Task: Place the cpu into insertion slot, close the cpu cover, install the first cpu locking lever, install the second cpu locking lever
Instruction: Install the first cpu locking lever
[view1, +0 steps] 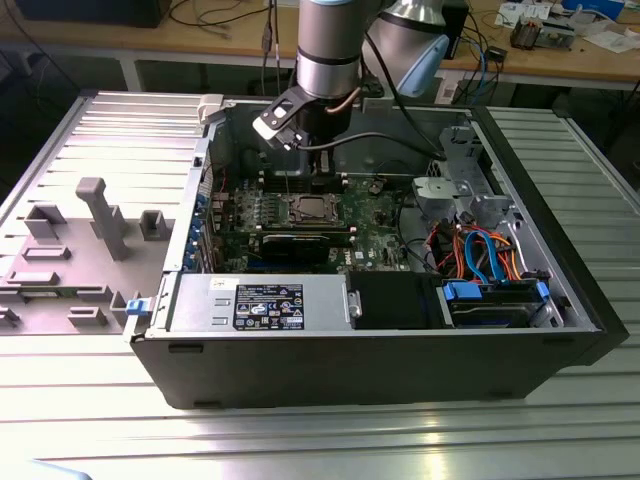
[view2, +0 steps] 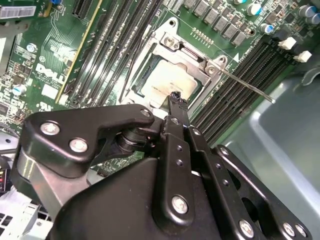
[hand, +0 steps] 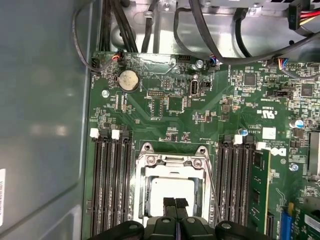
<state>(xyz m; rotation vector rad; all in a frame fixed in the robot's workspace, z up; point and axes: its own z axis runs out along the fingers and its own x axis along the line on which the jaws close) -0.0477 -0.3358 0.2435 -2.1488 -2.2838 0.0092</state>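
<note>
gripper (hand: 175, 204) fingers (hand: 169, 206) pinched together, no gap, nothing held; the closed tips read as a press tool, not a grasp. tips sit right over the cpu (hand: 172, 187), which lies flat directly under them in the insertion slot (view2: 141, 75). cannot tell if the tips touch the silver top or hover just above it. the chip sits square and level in the socket, so the placing step looks done

cpu cover (hand: 145, 170) looks folded down around the chip, its window framing the metal top, one end of the frame just beyond the fingertips on the side away from the wrist. likely reason the gripper is centred here: pressing at the socket keeps the frame seated so the levers can catch. that is a judgement, not seen

locking lever (view2: 245, 86) is a thin bare rod running out from a socket corner just beside the fingers, its free end out over the memory slots (view2: 235, 107). it looks angled off the frame, so the lever steps read as not done. a thin rod (hand: 215, 197) also runs along the socket edge close beside the tips in the first wrist view. it may be the same one, and whether it is latched cannot be told

exterior view: arm (view1: 328, 50) drops near-vertical into the open computer case (view1: 350, 370), gripper low over the motherboard (view1: 375, 215), socket straight below it. coming in from above makes sense, since case walls and cables (view1: 480, 250) crowd the sides
</note>
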